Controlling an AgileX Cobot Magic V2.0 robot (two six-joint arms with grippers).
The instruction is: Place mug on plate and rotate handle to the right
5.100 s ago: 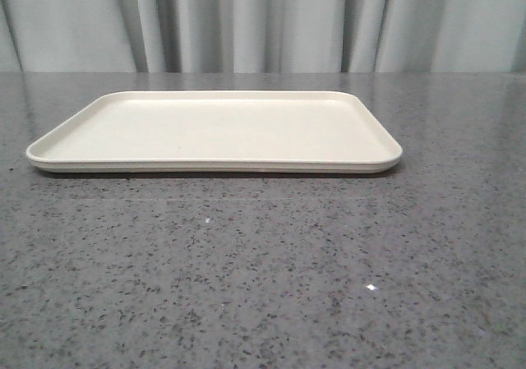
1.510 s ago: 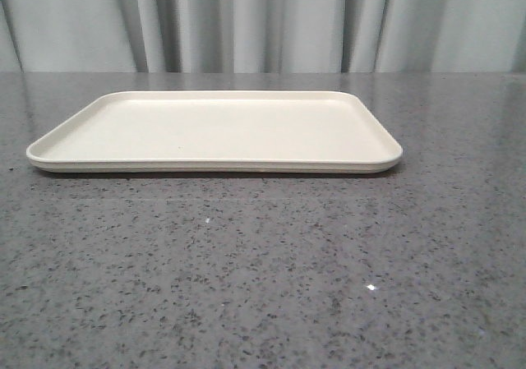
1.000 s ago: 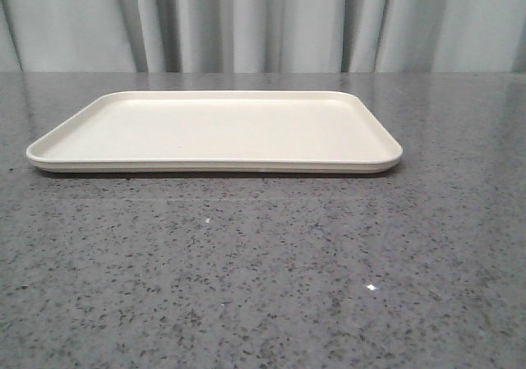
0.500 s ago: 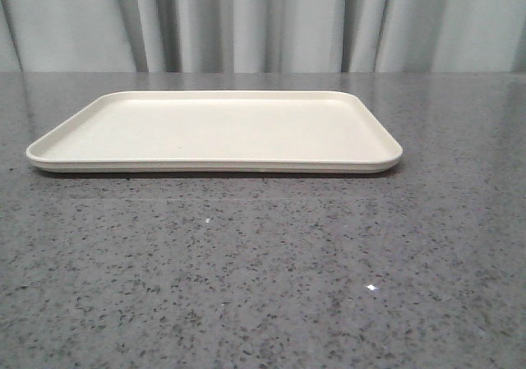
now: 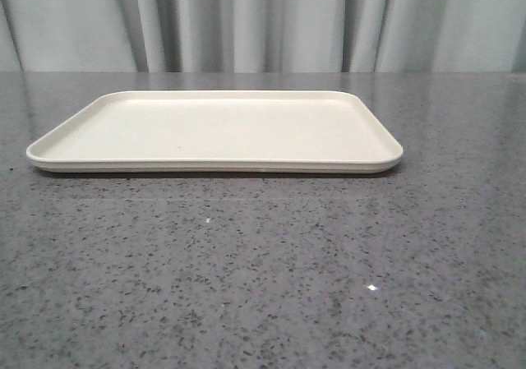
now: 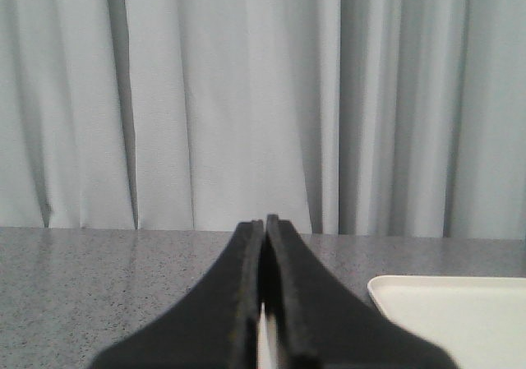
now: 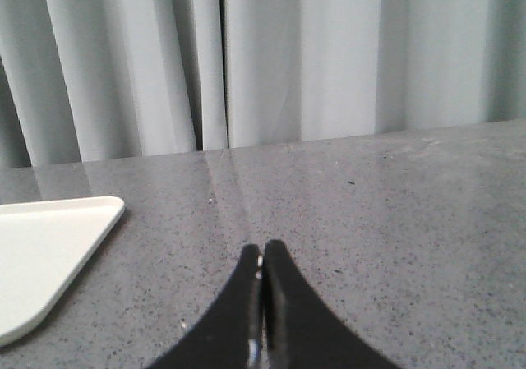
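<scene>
The plate (image 5: 214,131) is a large cream rectangular tray lying bare on the grey speckled table, in the middle of the front view. One corner of it shows in the left wrist view (image 6: 460,311) and one in the right wrist view (image 7: 41,254). The mug and its handle are out of view in every frame. My left gripper (image 6: 265,221) is shut and holds nothing, to the left of the plate. My right gripper (image 7: 263,247) is shut and holds nothing, to the right of the plate. Neither gripper shows in the front view.
The grey speckled table (image 5: 263,270) stretches from the front edge to a pale pleated curtain (image 5: 263,24) at the back. Nothing else stands on it in these views.
</scene>
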